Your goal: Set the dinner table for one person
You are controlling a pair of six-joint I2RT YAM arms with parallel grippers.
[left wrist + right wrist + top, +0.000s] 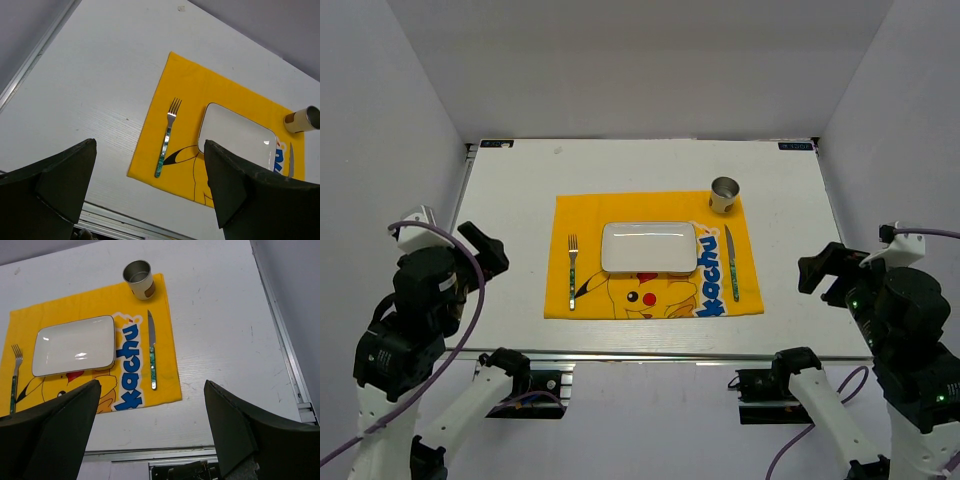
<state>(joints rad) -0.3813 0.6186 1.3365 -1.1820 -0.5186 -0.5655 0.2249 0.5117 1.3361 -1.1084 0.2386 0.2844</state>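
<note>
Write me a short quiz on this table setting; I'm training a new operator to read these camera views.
1. True or false: in the top view, the fork lies on the placemat, to the left of the plate.
2. What stands at the placemat's far right corner in the top view? A) cup B) spoon C) bowl
3. Fill in: the left gripper and the right gripper are both ____ and hold nothing.

Key: 1 true; 2 A; 3 open.
</note>
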